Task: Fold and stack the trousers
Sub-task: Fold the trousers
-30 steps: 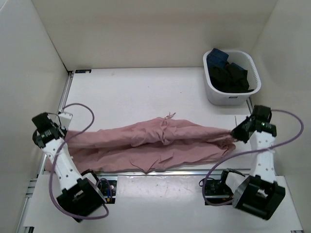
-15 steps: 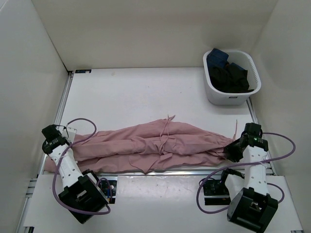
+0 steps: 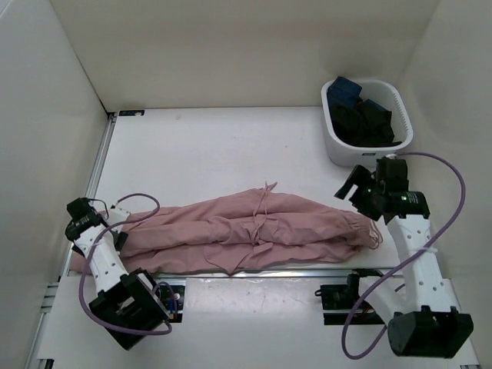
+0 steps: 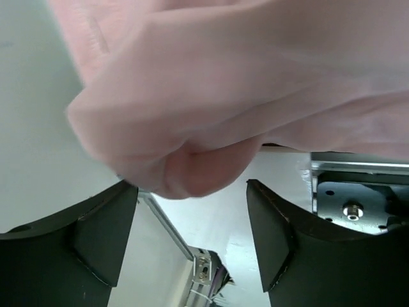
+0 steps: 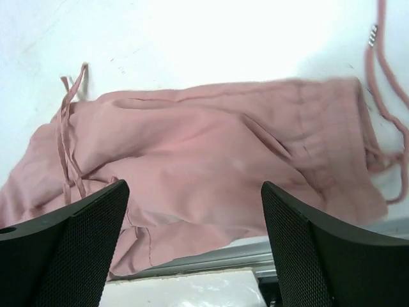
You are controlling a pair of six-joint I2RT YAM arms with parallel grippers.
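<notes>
The dusty-pink trousers lie slack and lengthwise along the table's near edge, legs to the left, gathered waistband and drawstring to the right. My left gripper is low at the leg ends and open. In the left wrist view a fold of the trousers bulges just past the spread left gripper, and nothing is pinched. My right gripper hovers open above the waistband end. The right wrist view looks down between the wide-apart right gripper at the trousers and drawstring.
A white basket holding dark clothes stands at the back right, close behind the right arm. White walls close in the table on the left, back and right. A metal rail runs along the front edge under the trousers.
Both grippers have opened and let go of the trousers, which went from stretched to slack. The right arm has risen and swung back toward the basket. The left gripper sank lower.
</notes>
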